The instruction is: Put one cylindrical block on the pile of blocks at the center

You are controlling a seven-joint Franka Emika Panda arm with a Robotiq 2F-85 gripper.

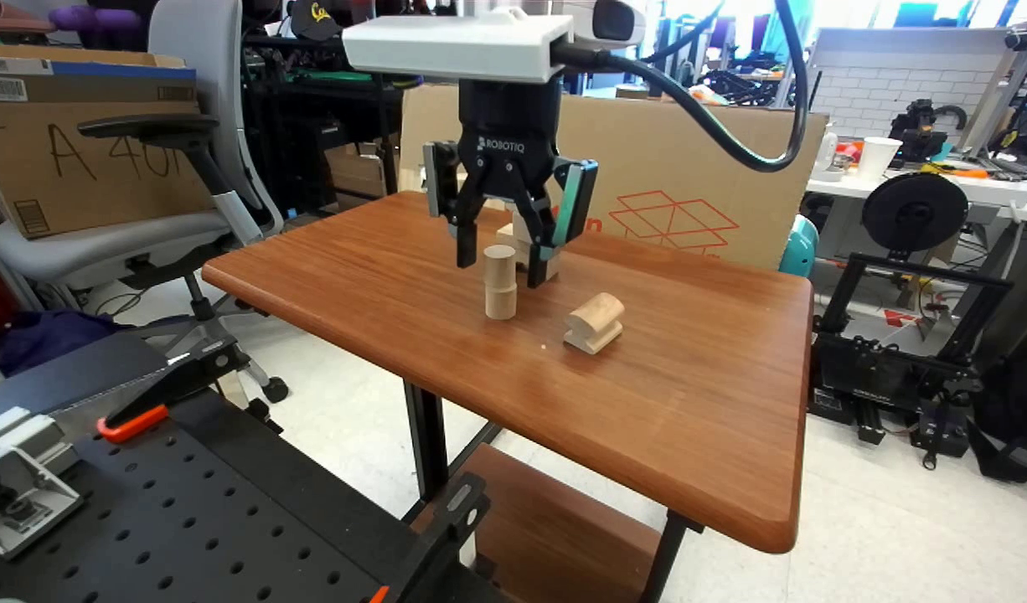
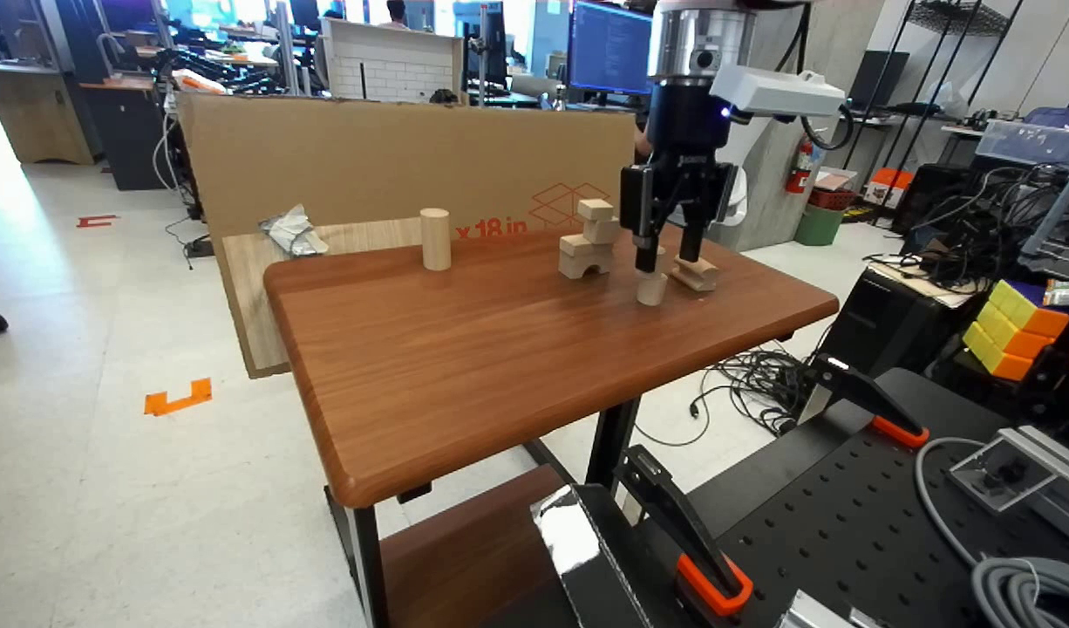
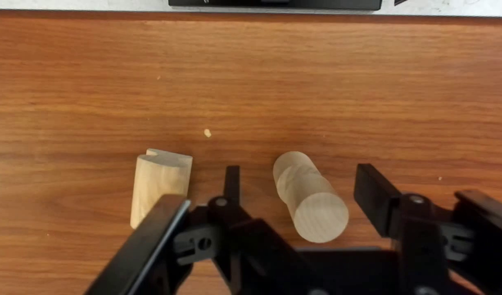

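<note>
The upper cylinder (image 3: 321, 217) is short, of pale unpainted wood, with a smooth side and a flat, finely grained top. It stands upright on the lower cylinder (image 1: 501, 306), a little off its middle, and this one is on the table (image 1: 689, 419). The gripper (image 1: 503, 266) is spread, one finger at each side of the upper cylinder; the wrist view shows a gap on both sides. The pile (image 2: 585, 247), with an arch at its foot, stands near. On the gripper one reads ROBOTIQ. The box (image 1: 103, 184) on the chair (image 1: 197, 50) bears a handwritten "A 40" whose end is not clear; the cap (image 1: 312, 27) says "Cal", and the cardboard (image 2: 369, 157) shows "x 18 in" in red.
</note>
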